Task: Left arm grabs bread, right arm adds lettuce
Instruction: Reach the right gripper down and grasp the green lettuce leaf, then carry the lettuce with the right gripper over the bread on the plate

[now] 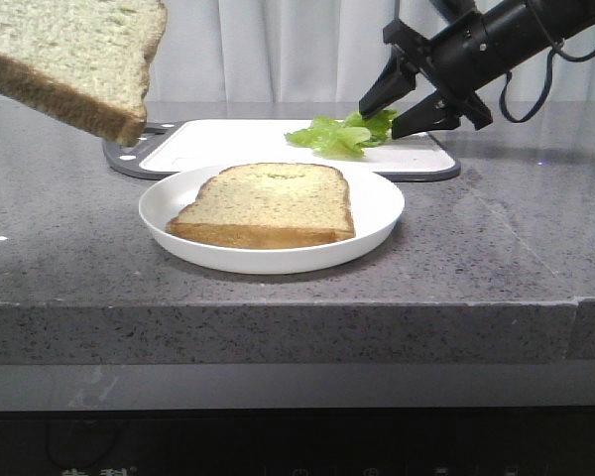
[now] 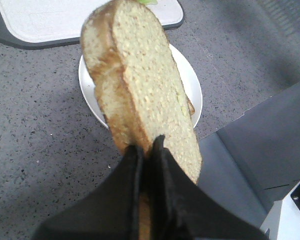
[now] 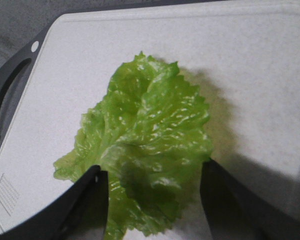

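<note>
Left gripper (image 2: 146, 150): black wedge fingers clamped on one end of the bread (image 2: 140, 95); slice stands on edge between them.
Bread axis: long axis runs straight out from the fingertips; in the front view tilted, lower corner toward the plate (image 1: 377, 213), held aloft at upper left.
Bread texture: pale speckled face, brown crust, thick cut.
Right gripper (image 3: 152, 192): jaws spread wide, one each side of the lettuce (image 3: 140, 150); contact with the leaf hard to judge, probably just above it.
Lettuce: bright green, frilly, glossy, lying flat on the white cutting board (image 3: 250, 65), long axis toward the gripper.
Plate: white, round, carries a second slice (image 1: 268, 203), flat, pale tan top.
Counter (image 1: 496, 248): grey speckled stone.
</note>
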Motion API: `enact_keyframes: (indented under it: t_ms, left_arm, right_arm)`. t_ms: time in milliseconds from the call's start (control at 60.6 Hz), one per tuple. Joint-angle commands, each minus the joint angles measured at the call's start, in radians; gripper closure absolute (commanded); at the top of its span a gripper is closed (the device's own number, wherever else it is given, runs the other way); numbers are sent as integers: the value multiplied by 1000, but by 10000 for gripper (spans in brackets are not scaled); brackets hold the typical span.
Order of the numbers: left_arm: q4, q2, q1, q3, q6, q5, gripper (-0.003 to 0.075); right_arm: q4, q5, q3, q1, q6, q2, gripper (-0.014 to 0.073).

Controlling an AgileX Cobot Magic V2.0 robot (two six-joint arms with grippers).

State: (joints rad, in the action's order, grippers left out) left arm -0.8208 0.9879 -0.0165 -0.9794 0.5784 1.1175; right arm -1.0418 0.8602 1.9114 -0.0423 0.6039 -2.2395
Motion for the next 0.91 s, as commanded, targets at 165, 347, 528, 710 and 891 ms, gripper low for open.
enact_keyframes:
  t_ms: [165, 347, 528, 710, 891]
  left_arm:
    - [-70, -12, 0, -29, 3, -34, 741]
    - [-70, -12, 0, -29, 3, -34, 741]
    - [-70, -12, 0, -29, 3, -34, 741]
    - [-70, -12, 0, -29, 3, -34, 741]
    - [-70, -12, 0, -29, 3, -34, 741]
  right_arm:
    - [-121, 24, 38, -5, 69, 58, 401]
    - [-120, 21, 38, -5, 69, 58, 546]
    - [-142, 41, 38, -3, 69, 71, 648]
    - [-155, 114, 30, 3, 89, 146, 660]
    - [-170, 132, -106, 3, 133, 299, 659]
